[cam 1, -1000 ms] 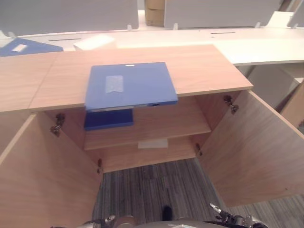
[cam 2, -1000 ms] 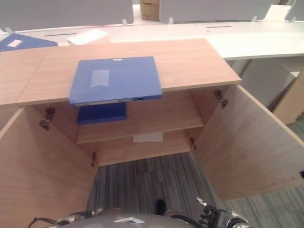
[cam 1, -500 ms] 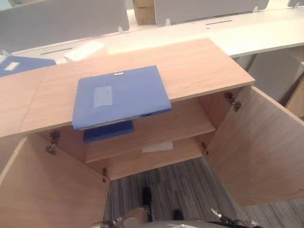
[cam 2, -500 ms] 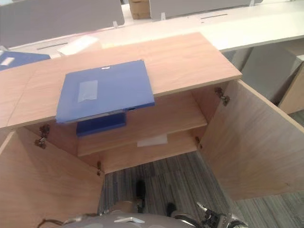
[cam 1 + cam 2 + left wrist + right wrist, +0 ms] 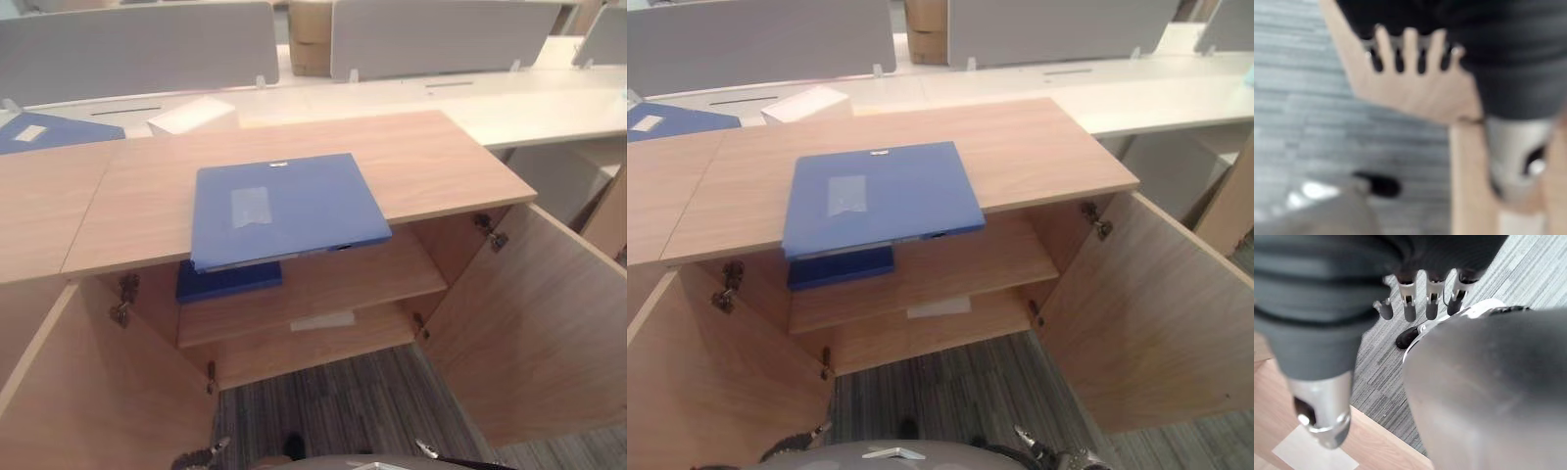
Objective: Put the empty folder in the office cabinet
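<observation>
A blue folder [image 5: 284,208] with a pale label lies flat on the wooden cabinet top [image 5: 441,166], its near edge sticking out over the open front. A darker blue folder [image 5: 227,280] lies on the upper shelf just beneath it. Both cabinet doors stand wide open. My left hand [image 5: 1410,49] hangs low beside the left door [image 5: 88,392], fingers straight and holding nothing. My right hand [image 5: 1432,296] hangs over the carpet with relaxed, empty fingers. Both hands are well below and in front of the folder.
The right door [image 5: 539,323] swings out toward me. A white sheet [image 5: 321,320] lies on the lower shelf. Behind the cabinet runs a white desk [image 5: 529,98] with a white box [image 5: 191,115] and another blue folder [image 5: 49,132] at far left. Striped grey carpet [image 5: 333,401] lies between the doors.
The whole picture has shifted, so the camera has moved. The folder lies where it was on the cabinet top. Both hands stay low and empty.
</observation>
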`<state>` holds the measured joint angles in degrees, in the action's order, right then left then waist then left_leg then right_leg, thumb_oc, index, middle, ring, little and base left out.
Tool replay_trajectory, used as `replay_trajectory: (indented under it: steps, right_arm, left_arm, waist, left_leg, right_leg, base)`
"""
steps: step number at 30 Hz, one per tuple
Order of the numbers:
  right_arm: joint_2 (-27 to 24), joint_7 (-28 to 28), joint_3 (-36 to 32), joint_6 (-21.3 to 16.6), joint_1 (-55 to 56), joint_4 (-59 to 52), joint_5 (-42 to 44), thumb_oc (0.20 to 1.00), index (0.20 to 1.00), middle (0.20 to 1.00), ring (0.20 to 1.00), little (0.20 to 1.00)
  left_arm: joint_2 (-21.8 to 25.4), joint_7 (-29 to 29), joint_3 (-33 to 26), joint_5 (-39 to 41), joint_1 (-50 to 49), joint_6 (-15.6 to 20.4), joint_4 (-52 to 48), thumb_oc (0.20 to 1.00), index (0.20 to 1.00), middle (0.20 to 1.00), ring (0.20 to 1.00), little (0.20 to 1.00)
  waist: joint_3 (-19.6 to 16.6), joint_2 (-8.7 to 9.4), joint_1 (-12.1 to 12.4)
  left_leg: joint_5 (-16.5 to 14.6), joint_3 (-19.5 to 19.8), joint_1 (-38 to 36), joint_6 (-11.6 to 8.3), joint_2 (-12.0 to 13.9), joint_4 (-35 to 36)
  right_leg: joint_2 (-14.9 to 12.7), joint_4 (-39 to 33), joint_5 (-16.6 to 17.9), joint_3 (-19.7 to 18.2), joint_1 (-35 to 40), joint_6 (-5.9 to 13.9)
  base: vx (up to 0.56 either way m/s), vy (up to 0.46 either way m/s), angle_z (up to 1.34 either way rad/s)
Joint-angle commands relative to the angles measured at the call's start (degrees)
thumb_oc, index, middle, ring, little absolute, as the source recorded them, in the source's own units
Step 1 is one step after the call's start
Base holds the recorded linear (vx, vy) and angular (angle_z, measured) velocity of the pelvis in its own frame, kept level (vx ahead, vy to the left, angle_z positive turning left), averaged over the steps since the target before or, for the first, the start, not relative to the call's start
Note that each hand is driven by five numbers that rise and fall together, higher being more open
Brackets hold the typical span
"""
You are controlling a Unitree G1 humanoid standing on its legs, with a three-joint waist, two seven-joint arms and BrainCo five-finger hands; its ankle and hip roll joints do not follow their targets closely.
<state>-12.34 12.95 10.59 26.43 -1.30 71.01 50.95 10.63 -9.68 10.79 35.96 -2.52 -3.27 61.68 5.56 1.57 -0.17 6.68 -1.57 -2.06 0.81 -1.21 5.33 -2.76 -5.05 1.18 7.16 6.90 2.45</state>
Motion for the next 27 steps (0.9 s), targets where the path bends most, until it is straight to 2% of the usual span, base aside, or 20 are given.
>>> replay_trajectory:
  steps: [1, 3, 6, 8, 10, 11, 13, 15, 18, 23, 27]
  right_arm:
    - [-1.58, -0.57, 0.55, 0.70, -0.95, -0.88, 3.58, 1.000, 1.000, 1.000, 1.000, 1.000]
    - [-1.69, -1.16, 0.57, 0.88, -0.84, -1.42, 3.97, 1.000, 1.000, 1.000, 1.000, 1.000]
    - [-2.03, -2.23, 0.45, 0.81, -0.39, -2.76, 4.62, 1.000, 1.000, 1.000, 1.000, 1.000]
    - [-2.09, -2.74, 0.27, 0.93, -0.21, -3.66, 5.20, 1.000, 1.000, 1.000, 1.000, 1.000]
    - [-2.08, -2.73, 0.24, 0.89, -0.19, -3.68, 5.29, 1.000, 1.000, 1.000, 1.000, 1.000]
    - [-1.95, -3.09, 0.11, 0.80, 0.14, -4.27, 5.94, 1.000, 1.000, 1.000, 1.000, 1.000]
    - [-1.83, -3.16, 0.01, 0.75, 0.66, -4.76, 6.18, 1.000, 1.000, 1.000, 1.000, 1.000]
    - [-1.63, -2.88, -0.05, 0.50, 1.27, -5.05, 6.19, 1.000, 1.000, 1.000, 1.000, 1.000]
    - [-1.51, -2.18, 0.06, 0.15, 1.93, -4.90, 6.02, 1.000, 1.000, 1.000, 1.000, 1.000]
    - [-1.70, -1.70, 0.13, 0.55, 2.47, -4.61, 5.46, 1.000, 1.000, 1.000, 1.000, 1.000]
    - [-1.82, -0.63, -0.03, 0.36, 2.60, -3.60, 4.60, 1.000, 1.000, 1.000, 1.000, 1.000]
  left_arm:
    - [4.00, -6.23, 2.60, 0.93, 4.73, 9.50, -5.27, 1.000, 1.000, 1.000, 1.000, 1.000]
    - [4.59, -7.68, 2.59, 0.96, 4.51, 10.44, -8.25, 1.000, 1.000, 1.000, 1.000, 1.000]
    - [7.23, -13.29, 2.28, 0.43, 4.69, 11.47, -20.30, 1.000, 1.000, 1.000, 1.000, 1.000]
    - [9.34, -17.48, 1.28, -1.72, 5.16, 10.12, -28.83, 1.000, 1.000, 1.000, 1.000, 1.000]
    - [9.71, -18.30, 1.12, -2.38, 5.22, 9.86, -30.27, 1.000, 1.000, 1.000, 1.000, 1.000]
    - [10.89, -21.23, 0.13, -4.50, 5.24, 8.00, -36.00, 1.000, 1.000, 1.000, 1.000, 1.000]
    - [12.22, -24.33, -0.99, -8.76, 5.13, 6.56, -40.59, 1.000, 1.000, 1.000, 1.000, 1.000]
    - [13.97, -27.98, -1.80, -18.10, 5.26, 4.58, -44.97, 1.000, 1.000, 1.000, 1.000, 1.000]
    - [17.27, -30.51, -2.18, -31.01, 6.49, -1.15, -51.14, 1.000, 1.000, 1.000, 1.000, 1.000]
    - [21.79, -29.75, -0.89, -46.31, 8.42, -7.73, -57.28, 1.000, 1.000, 1.000, 1.000, 1.000]
    - [24.42, -27.71, 1.20, -57.81, 9.37, -9.29, -59.93, 1.000, 1.000, 1.000, 1.000, 1.000]
  waist:
    - [1.41, -1.38, 0.67]
    - [1.26, -1.34, 0.82]
    - [1.40, -1.17, 1.23]
    - [1.85, -1.02, 1.64]
    - [1.91, -0.99, 1.73]
    - [2.06, -0.79, 2.10]
    - [2.04, -0.51, 2.43]
    - [1.98, -0.11, 2.63]
    - [1.91, 0.34, 2.79]
    - [1.57, 0.67, 2.64]
    - [1.24, 0.68, 2.43]
  left_leg:
    - [-8.79, -0.40, -1.06, -0.34, -0.11, -0.33]
    - [-8.87, -0.29, -1.11, -0.33, -0.14, -0.33]
    - [-9.13, -0.28, -1.17, -0.29, -0.03, -0.33]
    - [-9.13, -0.08, -1.14, -0.38, 0.11, -0.33]
    - [-9.14, -0.03, -1.16, -0.40, 0.14, -0.33]
    - [-9.14, 0.25, -1.23, -0.49, 0.20, -0.33]
    - [-9.18, 0.60, -1.30, -0.61, 0.25, -0.33]
    - [-9.25, 0.84, -1.32, -0.67, 0.28, -0.33]
    - [-9.40, 1.02, -1.29, -0.80, 0.44, -0.33]
    - [-9.61, 1.08, -1.31, -1.06, 0.73, -0.33]
    - [-9.76, 1.11, -1.37, -1.19, 0.92, -0.33]
  right_leg:
    - [-0.65, 0.05, -1.80, 1.00, -1.02, 2.73]
    - [-0.66, 0.05, -1.81, 1.01, -0.98, 2.75]
    - [-0.65, 0.05, -1.81, 1.14, -1.02, 2.61]
    - [-0.63, 0.05, -1.77, 1.39, -1.04, 2.48]
    - [-0.61, 0.05, -1.78, 1.45, -1.00, 2.45]
    - [-0.56, 0.05, -1.82, 1.76, -0.86, 2.39]
    - [-0.50, 0.05, -1.94, 2.13, -0.67, 2.36]
    - [-0.43, 0.05, -2.07, 2.37, -0.53, 2.26]
    - [-0.34, 0.05, -2.23, 2.54, -0.43, 2.24]
    - [-0.17, 0.05, -2.46, 2.49, -0.33, 2.35]
    - [-0.17, 0.05, -2.66, 2.49, -0.22, 2.42]
  base:
    - [0.04, 0.005, 0.28]
    - [0.03, 0.001, 0.15]
    - [0.00, 0.000, 0.00]
    - [-0.01, -0.012, 0.07]
    - [0.00, -0.006, 0.03]
    - [0.02, -0.045, 0.06]
    - [0.03, -0.048, 0.07]
    - [0.03, -0.041, 0.09]
    - [0.02, -0.035, 0.09]
    - [0.02, -0.018, 0.04]
    - [0.00, 0.000, 0.00]
